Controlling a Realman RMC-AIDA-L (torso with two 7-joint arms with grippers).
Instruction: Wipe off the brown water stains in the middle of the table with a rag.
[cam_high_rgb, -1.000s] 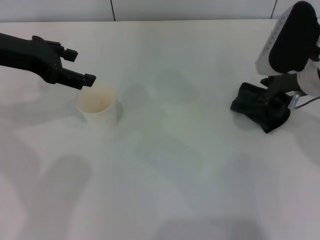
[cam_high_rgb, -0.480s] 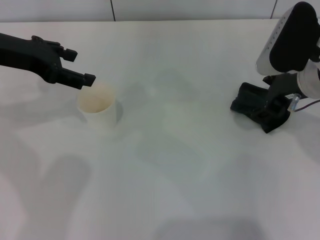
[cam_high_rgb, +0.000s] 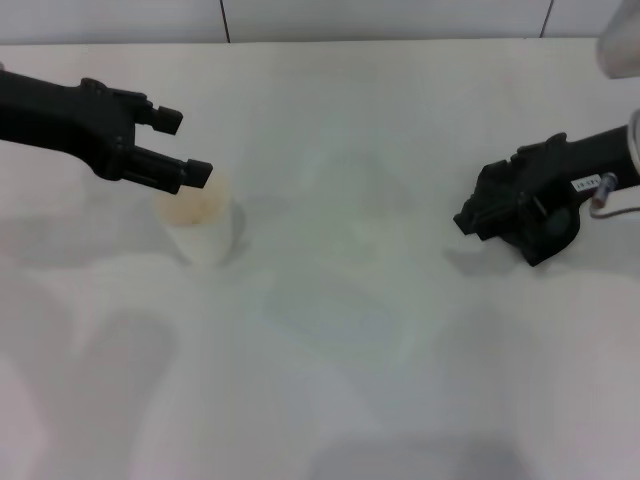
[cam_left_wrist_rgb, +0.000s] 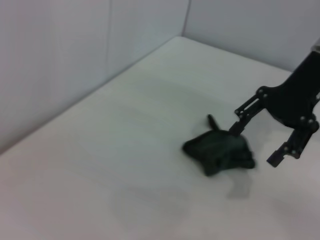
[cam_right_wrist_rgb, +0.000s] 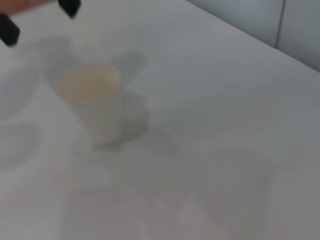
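Observation:
The rag (cam_high_rgb: 493, 212) is a dark wad lying on the white table (cam_high_rgb: 330, 400) at the right; it also shows in the left wrist view (cam_left_wrist_rgb: 219, 150). My right gripper (cam_high_rgb: 535, 215) is right at it. The left wrist view shows this gripper (cam_left_wrist_rgb: 255, 145) open, one fingertip (cam_left_wrist_rgb: 236, 129) hovering above the rag and the other off to its side. My left gripper (cam_high_rgb: 182, 146) hangs open over the far rim of a white cup (cam_high_rgb: 203, 228). No brown water stains show; only a faint damp sheen (cam_high_rgb: 340, 300) marks the table's middle.
The cup (cam_right_wrist_rgb: 92, 100) has a pale tan inside and stands at the left of the table. A wall with seams (cam_high_rgb: 225, 18) runs along the table's far edge.
My left gripper has shifted a little right, over the cup. The right arm has risen a little and levelled out, its white forearm now nearly out of view. The rag has stayed about where it was.

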